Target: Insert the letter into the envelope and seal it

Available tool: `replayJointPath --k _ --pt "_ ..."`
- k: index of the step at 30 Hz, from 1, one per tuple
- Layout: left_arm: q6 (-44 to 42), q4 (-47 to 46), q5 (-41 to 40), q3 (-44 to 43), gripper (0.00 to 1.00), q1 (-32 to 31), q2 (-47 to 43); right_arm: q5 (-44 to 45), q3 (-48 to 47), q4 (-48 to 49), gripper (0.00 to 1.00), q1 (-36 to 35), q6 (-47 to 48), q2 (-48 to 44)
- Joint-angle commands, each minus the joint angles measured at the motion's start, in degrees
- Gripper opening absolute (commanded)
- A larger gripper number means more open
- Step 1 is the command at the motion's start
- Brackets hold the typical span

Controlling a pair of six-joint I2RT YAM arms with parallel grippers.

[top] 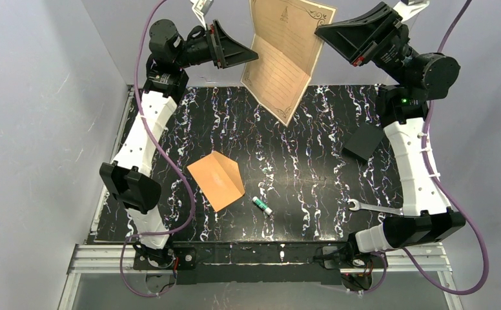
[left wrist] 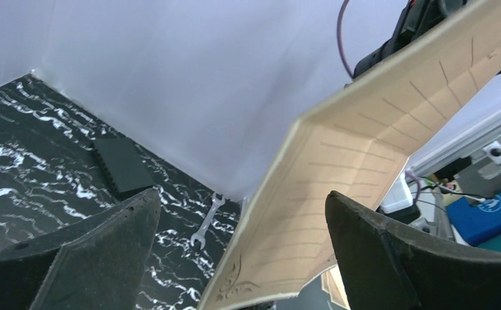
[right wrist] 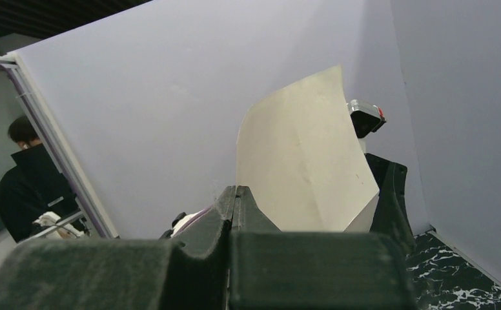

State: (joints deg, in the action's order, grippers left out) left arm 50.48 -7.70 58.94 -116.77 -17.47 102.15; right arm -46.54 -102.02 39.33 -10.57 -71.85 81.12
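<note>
So the letter point(top: 290, 48) is up in the air over the far middle of the bench point(top: 312, 187), bent along a crease, with one corner hanging down. The right pincer point(top: 325, 29) has its jaws pressed together on the letter's upper right edge. In the right wrist view the sheet sticks out just past the tips. The left pincer point(top: 246, 57) is spread wide at the letter's left edge, and the sheet runs between its two fingers point(left wrist: 106, 258). Can't tell if that pincer actually touches it. Both arms are raised high, pincers pointing in toward each other. The envelope point(top: 217, 179) lies flat on the bench, near and left of middle. A small green-and-white tube point(top: 261, 205) sits just right of it, with a wrench point(top: 374, 207) and a black block point(top: 364, 142) further right.
</note>
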Motion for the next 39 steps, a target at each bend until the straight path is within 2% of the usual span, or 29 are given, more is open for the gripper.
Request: replayJointPath --k 1,6,8,10,14,20,21,23,27,30,34,36,38,39 --pt "10.5 -11.9 2.2 -1.6 0.94 -0.3 -0.9 -0.6 -2.9 4.4 0.01 -0.4 -2.3 -0.5" --pt "9.0 -13.9 3.8 1.6 0.71 0.4 -3.6 0.8 -2.3 0.4 0.01 -0.4 0.2 -0.9" --pt "9.8 -13.9 4.7 2.6 0.58 0.9 -3.9 2.0 -2.1 -0.7 0.01 -0.4 0.9 -1.2" --pt "11.9 -14.7 5.5 2.4 0.35 1.0 -3.2 2.3 -1.4 -0.4 0.01 -0.4 0.8 -1.3" --pt "15.0 -17.1 6.4 3.4 0.00 1.1 -2.8 1.5 -1.2 -1.4 0.01 -0.4 1.5 -0.8" --pt "14.7 -17.7 3.9 5.9 0.00 3.5 -3.9 -0.7 -0.2 -5.3 0.01 -0.4 6.5 -1.1" --pt "15.4 -17.7 2.8 6.4 0.00 4.2 -3.8 -1.3 0.6 -5.6 0.04 -0.4 7.4 -1.4" --pt "17.8 -17.7 0.3 7.1 0.00 5.5 -3.3 -4.0 2.0 -6.2 0.17 -0.4 9.3 -1.9" --pt "23.1 -18.7 -1.1 7.1 0.00 6.4 -0.9 -11.0 6.7 -5.6 0.61 -0.5 12.0 -2.8" --pt "24.4 -19.6 -1.7 8.3 0.00 6.5 -0.5 -13.8 8.8 -5.8 0.76 -2.2 12.0 -2.4" --pt "24.1 -20.4 -1.2 8.1 0.00 6.4 0.1 -12.7 10.0 -10.2 0.79 -3.9 14.2 -2.0" --pt "22.8 -20.7 -0.3 7.9 0.00 6.5 0.2 -9.1 8.1 -19.0 0.80 -3.9 20.0 -2.2" --pt "20.4 -20.8 1.5 8.7 0.00 6.5 -0.2 -1.9 4.3 -29.5 0.80 -3.9 27.8 -2.2" --pt "19.0 -20.8 2.2 9.7 0.00 6.5 -0.6 2.0 3.8 -31.9 0.80 -3.9 29.4 -2.5"
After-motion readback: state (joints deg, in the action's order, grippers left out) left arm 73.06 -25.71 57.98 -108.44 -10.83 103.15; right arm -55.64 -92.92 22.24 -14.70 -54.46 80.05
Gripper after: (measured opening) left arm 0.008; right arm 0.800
